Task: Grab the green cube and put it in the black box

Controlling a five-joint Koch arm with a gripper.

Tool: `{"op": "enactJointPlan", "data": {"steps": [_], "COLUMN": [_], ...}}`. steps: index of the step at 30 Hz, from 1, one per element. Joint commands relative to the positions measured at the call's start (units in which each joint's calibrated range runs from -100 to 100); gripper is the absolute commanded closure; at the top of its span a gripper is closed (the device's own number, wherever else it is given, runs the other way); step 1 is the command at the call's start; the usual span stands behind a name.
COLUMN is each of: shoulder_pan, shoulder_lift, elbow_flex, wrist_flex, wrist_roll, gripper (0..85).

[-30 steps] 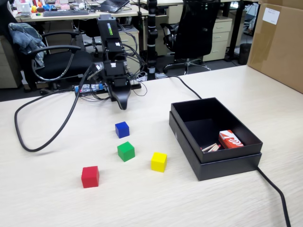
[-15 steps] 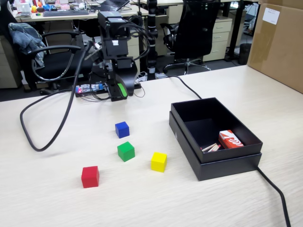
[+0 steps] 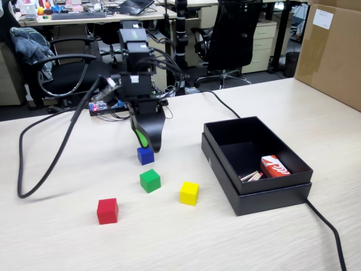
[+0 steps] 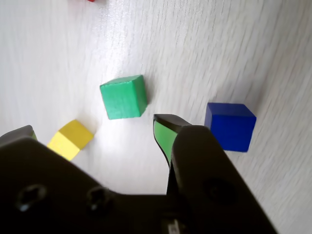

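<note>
The green cube (image 3: 150,180) sits on the pale wooden table, apart from the other cubes; in the wrist view the green cube (image 4: 123,96) lies just beyond my fingertips. My gripper (image 3: 148,141) hangs low behind the blue cube (image 3: 145,155), pointing down. In the wrist view the gripper (image 4: 93,126) stands open, with nothing between its green-lined fingers (image 4: 163,136). The black box (image 3: 225,165) stands to the right in the fixed view, well away from the gripper.
A yellow cube (image 3: 189,192) and a red cube (image 3: 107,210) flank the green one. Inside the black box lies a red-and-white packet (image 3: 274,166). A black cable (image 3: 327,226) runs past the box. A big cardboard box (image 3: 333,51) stands at far right.
The gripper lifted up and back, then swung forward and down, and now hangs just behind the blue cube. No cube has moved.
</note>
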Motion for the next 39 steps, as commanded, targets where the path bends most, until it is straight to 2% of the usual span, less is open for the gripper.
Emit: {"op": "enactJointPlan", "data": {"steps": [1, 14, 19, 22, 25, 28, 31, 35, 36, 39], "shoulder_pan": [-0.39, -0.63, -0.63, -0.68, -0.73, -0.78, -0.68, 1.37, 4.3, 7.52], "shoulder_lift": [2.35, 18.76, 21.63, 22.09, 21.86, 20.83, 14.63, -2.81, -16.81, -25.87], "elbow_flex": [6.32, 10.03, 10.39, 10.3, 10.49, 9.85, 7.31, 1.42, -1.94, -2.75], "wrist_flex": [-0.16, 0.19, 0.19, 0.19, 0.88, 0.88, 0.71, 0.19, 0.1, 0.1], "wrist_roll": [-0.88, -1.66, -2.1, -2.3, -2.3, -2.3, -2.25, -1.32, 0.39, 1.86], "gripper": [38.0, 39.8, 52.5, 65.8, 84.7, 84.6, 84.6, 84.6, 84.6, 84.6]}}
